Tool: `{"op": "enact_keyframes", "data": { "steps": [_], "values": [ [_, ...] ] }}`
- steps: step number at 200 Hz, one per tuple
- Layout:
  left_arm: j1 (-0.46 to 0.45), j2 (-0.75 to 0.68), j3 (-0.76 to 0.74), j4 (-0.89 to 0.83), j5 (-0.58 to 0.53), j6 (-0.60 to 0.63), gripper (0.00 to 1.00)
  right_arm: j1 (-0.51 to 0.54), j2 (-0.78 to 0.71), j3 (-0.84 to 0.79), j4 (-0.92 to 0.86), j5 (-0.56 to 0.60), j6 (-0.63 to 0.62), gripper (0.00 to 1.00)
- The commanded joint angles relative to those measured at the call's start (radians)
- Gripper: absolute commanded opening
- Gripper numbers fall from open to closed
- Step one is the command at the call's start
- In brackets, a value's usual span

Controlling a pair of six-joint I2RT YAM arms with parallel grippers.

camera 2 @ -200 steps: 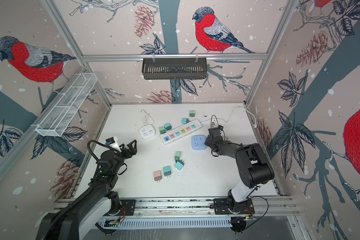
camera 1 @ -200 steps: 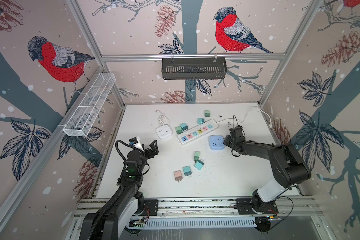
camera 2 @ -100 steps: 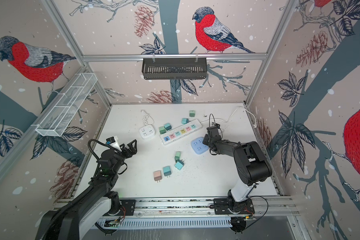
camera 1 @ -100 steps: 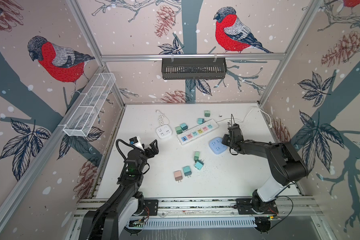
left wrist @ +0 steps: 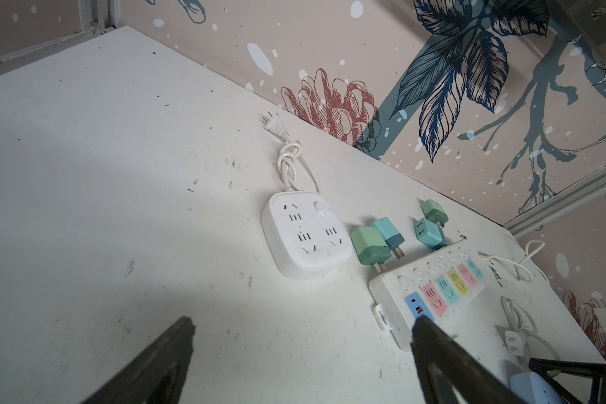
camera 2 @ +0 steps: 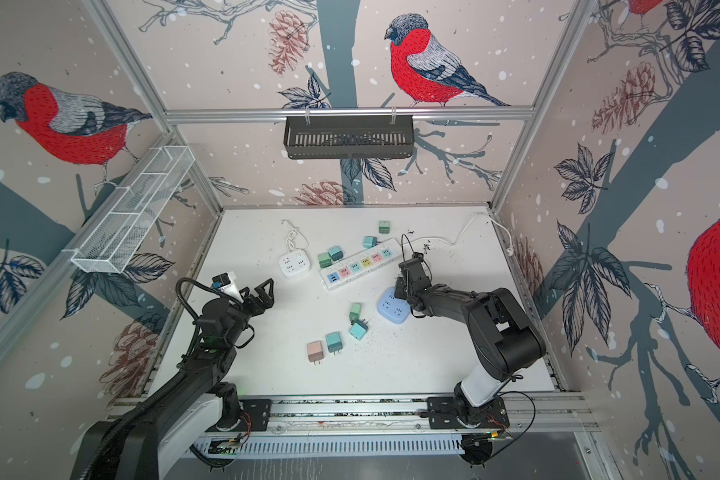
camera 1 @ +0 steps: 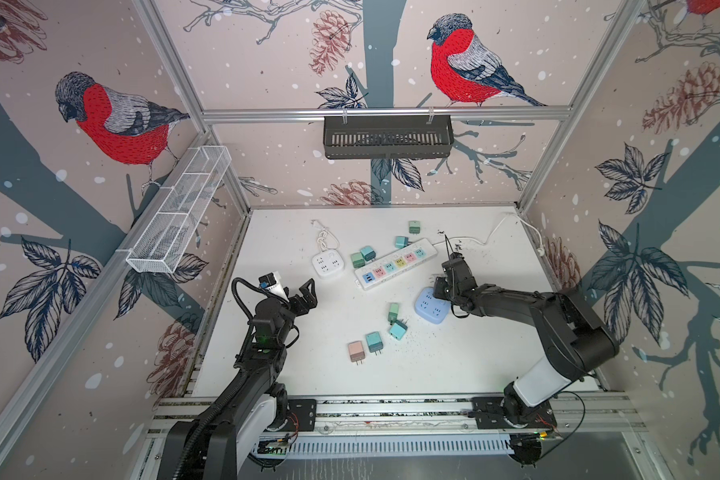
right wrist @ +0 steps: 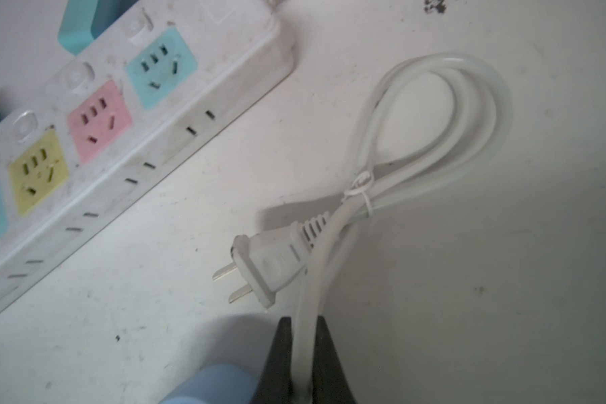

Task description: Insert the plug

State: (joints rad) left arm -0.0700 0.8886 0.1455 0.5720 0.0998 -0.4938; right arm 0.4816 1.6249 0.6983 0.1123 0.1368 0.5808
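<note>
Right claw (right wrist: 303,325) pinched shut on the white cord (right wrist: 308,300), just beside the two-pin plug (right wrist: 266,266). Plug not in any socket, pins aimed at the side of the long power strip (right wrist: 203,87), near it but apart. Whether resting on the table (camera 1: 474,353) or lifted, cannot tell. Cord coiled in a loop and bound with a thin tie. Blue socket block (right wrist: 210,384) just beside the closed fingers. Left claw (camera 1: 308,296) spread wide, gripping nothing, over the left side of the table, well apart from the white square socket block (left wrist: 305,234) and the strip.
</note>
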Motion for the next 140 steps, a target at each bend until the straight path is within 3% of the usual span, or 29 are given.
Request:
{"op": "enact_keyframes", "data": {
  "steps": [1, 42, 62, 73, 102, 114, 140],
  "values": [
    [-0.004, -0.005, -0.001, 0.032, -0.017, -0.002, 0.97, 0.057, 0.009, -0.011, -0.172, -0.003, 0.008, 0.05],
    [-0.005, 0.016, 0.01, 0.03, -0.018, 0.0, 0.97, 0.134, 0.045, 0.058, -0.296, 0.106, 0.042, 0.07],
    [-0.007, 0.015, 0.011, 0.029, -0.018, 0.0, 0.97, 0.142, 0.043, 0.068, -0.321, 0.13, 0.063, 0.25],
    [-0.007, 0.013, 0.009, 0.031, -0.02, 0.0, 0.97, 0.148, 0.03, 0.078, -0.332, 0.14, 0.074, 0.44],
    [-0.009, 0.01, 0.008, 0.026, -0.018, 0.0, 0.97, 0.193, -0.026, 0.095, -0.358, 0.174, 0.1, 0.75],
    [-0.009, 0.007, 0.009, 0.028, -0.018, 0.0, 0.97, 0.211, -0.055, 0.092, -0.357, 0.181, 0.126, 0.85],
    [-0.008, 0.003, 0.006, 0.026, -0.018, 0.001, 0.97, 0.239, -0.111, 0.088, -0.361, 0.182, 0.157, 0.96]
  ]
}}
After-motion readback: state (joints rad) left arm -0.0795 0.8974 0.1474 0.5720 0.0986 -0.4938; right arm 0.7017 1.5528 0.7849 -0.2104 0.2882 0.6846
